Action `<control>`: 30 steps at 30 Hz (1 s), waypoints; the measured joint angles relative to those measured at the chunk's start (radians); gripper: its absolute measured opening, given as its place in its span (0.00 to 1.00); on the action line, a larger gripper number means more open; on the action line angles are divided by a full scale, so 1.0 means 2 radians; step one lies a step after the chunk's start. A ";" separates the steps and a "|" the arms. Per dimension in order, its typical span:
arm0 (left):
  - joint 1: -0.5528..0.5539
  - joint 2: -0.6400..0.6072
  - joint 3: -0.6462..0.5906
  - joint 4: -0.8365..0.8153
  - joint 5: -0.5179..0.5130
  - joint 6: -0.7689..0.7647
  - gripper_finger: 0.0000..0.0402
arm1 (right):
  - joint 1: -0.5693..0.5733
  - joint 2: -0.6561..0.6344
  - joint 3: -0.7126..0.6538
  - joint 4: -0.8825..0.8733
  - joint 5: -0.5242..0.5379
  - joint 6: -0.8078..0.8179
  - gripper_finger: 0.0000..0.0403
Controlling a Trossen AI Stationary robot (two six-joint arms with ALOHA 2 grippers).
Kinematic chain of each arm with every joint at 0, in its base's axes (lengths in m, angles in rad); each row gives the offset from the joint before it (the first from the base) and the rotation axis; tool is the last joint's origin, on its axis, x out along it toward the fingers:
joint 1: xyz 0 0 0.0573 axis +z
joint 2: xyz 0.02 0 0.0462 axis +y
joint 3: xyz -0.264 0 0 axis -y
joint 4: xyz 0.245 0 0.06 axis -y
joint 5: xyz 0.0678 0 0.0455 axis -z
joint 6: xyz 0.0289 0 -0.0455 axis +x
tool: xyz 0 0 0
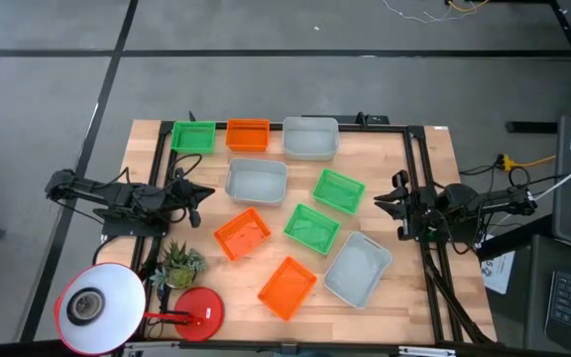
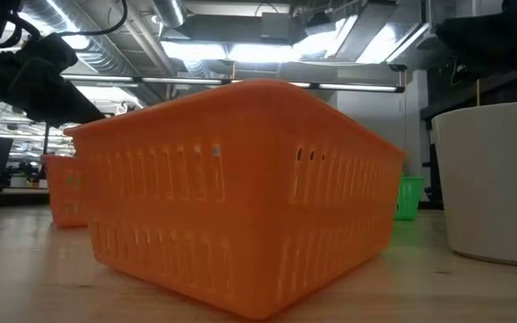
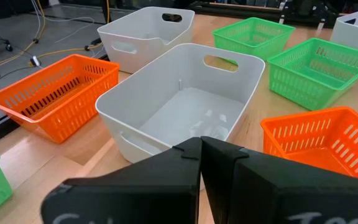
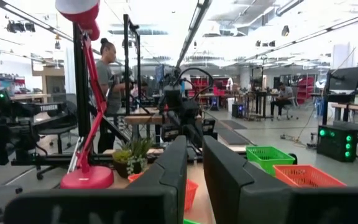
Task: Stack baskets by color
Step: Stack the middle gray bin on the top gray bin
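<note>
Nine shallow plastic baskets are spread unstacked across the wooden table (image 1: 434,169): three green, three orange, three larger light grey. The left gripper (image 1: 198,193), closed and empty, is parked at nine o'clock, facing the central grey basket (image 1: 257,182). The right gripper (image 1: 387,203), at three o'clock, is slightly parted and empty. Probably one rim should be pinched squarely, then nested onto a same-coloured mate.

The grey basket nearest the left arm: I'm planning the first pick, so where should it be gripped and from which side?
Probably the rim of a long wall of the grey basket, approached from above. It sits upright, open and empty, so one of the fingers can drop inside. Its walls are thin and the rim is clear. The left gripper, shut, waits just beside it, on the side facing that arm.
</note>
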 joint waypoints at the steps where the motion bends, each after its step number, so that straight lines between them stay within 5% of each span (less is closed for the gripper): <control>1: 0.000 0.000 0.000 0.000 0.000 0.000 0.00 | 0.000 0.000 0.000 0.000 0.000 0.000 0.13; 18: 0.000 0.000 0.000 0.000 0.000 0.000 0.00 | 0.000 0.001 0.000 0.031 0.000 0.037 0.13; 30: 0.000 0.000 0.000 0.000 0.000 0.000 0.00 | 0.000 0.001 0.000 -0.024 0.000 0.037 0.13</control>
